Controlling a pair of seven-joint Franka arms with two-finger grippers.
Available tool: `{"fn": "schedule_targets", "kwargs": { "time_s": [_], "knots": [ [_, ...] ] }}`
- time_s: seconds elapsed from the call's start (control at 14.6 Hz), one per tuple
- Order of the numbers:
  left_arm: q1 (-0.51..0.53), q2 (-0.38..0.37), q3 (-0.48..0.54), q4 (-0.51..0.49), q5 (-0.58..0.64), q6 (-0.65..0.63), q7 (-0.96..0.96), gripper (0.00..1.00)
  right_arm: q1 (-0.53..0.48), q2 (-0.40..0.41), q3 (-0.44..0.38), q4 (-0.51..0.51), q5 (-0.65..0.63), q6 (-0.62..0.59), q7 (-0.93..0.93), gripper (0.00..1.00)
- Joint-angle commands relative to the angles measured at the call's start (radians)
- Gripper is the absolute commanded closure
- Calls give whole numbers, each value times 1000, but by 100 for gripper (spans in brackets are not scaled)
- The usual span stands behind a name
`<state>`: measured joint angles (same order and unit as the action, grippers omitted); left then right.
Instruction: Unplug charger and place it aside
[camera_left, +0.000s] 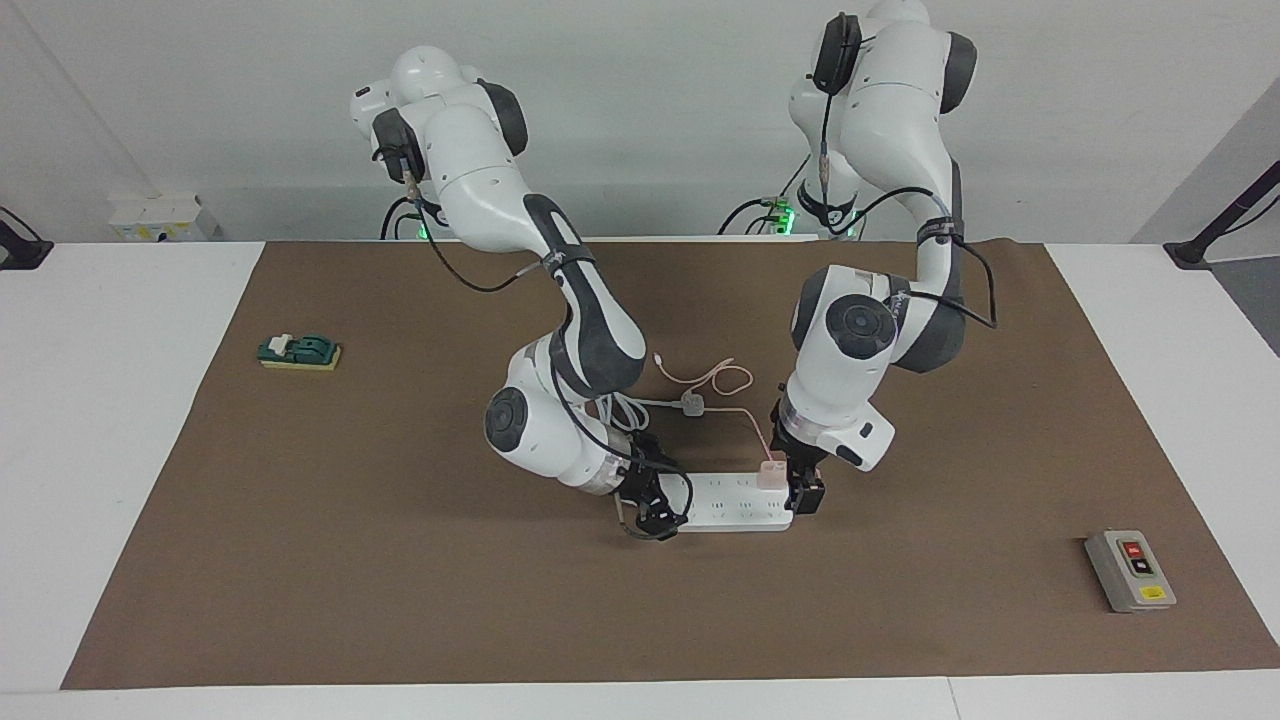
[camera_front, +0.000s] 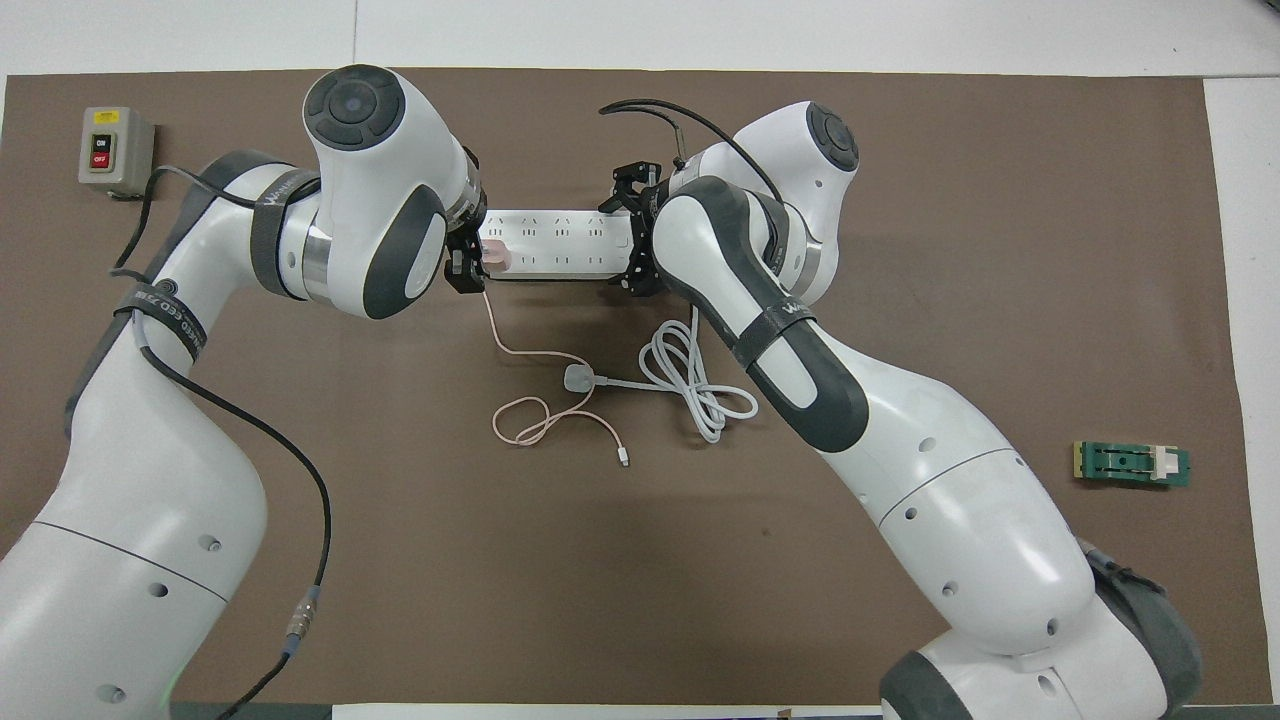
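Charger (camera_left: 771, 472) sits plugged in the power strip (camera_left: 735, 500) at its left-arm end; its cable (camera_front: 530, 390) and the strip's cord (camera_front: 690, 385) lie nearer the robots.

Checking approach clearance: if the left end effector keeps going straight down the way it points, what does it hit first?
The left end effector points down at the power strip's end toward the left arm, with the plugged-in charger at its tips. It would likely meet the charger first, then the strip; exact overlap is unclear.
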<state>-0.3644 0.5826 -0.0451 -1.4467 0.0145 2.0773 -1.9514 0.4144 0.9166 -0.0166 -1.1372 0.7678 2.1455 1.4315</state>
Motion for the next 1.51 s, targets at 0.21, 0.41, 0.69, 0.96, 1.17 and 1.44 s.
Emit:
{"fn": "schedule_targets", "kwargs": {
  "time_s": [0.21, 0.41, 0.69, 0.96, 1.17, 1.44],
  "knots": [
    [-31, -33, 14, -103, 33, 73, -23, 0, 7, 50, -3, 28, -33, 31, -32, 0],
    [-36, -41, 14, -116, 41, 79, -23, 0, 9, 53, -2, 10, -32, 57, -34, 2],
    [-34, -41, 14, -115, 41, 78, -21, 31, -3, 51, 0, 10, -30, 42, -71, 96],
    [-33, -41, 14, -113, 42, 81, -20, 94, -5, 51, 0, 10, -28, 43, -71, 96],
    [-31, -41, 14, -112, 42, 83, -17, 100, -5, 51, 0, 10, -24, 43, -72, 96],
    [-27, -41, 13, -104, 42, 75, -12, 100, -5, 51, 0, 8, -19, 45, -71, 94]
  ]
}}
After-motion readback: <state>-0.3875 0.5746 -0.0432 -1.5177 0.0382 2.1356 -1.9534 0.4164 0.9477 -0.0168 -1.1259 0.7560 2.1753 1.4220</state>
